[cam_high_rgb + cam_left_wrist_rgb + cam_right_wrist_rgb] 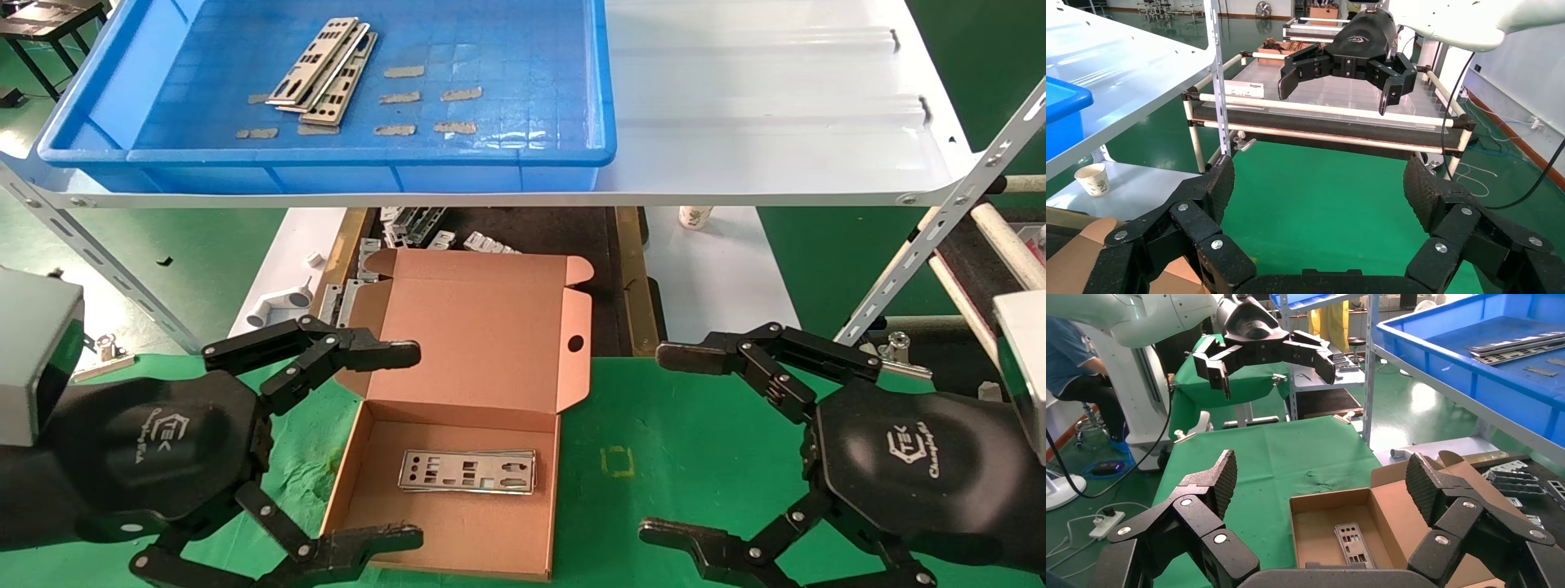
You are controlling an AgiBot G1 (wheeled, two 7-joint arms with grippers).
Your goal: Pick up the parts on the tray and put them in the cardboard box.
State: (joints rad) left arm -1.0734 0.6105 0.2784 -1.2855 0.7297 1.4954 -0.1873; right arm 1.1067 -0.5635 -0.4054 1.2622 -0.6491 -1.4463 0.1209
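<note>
Jaws of the left gripper (pixel 409 445) are spread wide and hold nothing; we see it low on the left side, above the green tabletop (pixel 695 457), with its upper finger over the left wall of the cardboard box (pixel 458 531) and its lower finger at the box's near left corner. Higher up on the left, the blue tray (pixel 122 90) sits on the white shelf (pixel 776 98), and in it lie several parts (pixel 325 64), stacked and slanted, near the tan tape patches (pixel 425 96). Below the shelf, in the middle, the cardboard box stands open on the tabletop, with its lid (pixel 482 327) folded back and a round hole (pixel 575 343) near the lid's right edge. Inside the box one part (pixel 467 471) lies flat on the floor, and we think a second one is under it, but we cannot tell for sure. On the right, the right gripper (pixel 658 445) hangs above the bare green tabletop, apart from the box, and its jaws also are wide open and empty. In the right wrist view we see the same plate in the box (pixel 1352 542).
</note>
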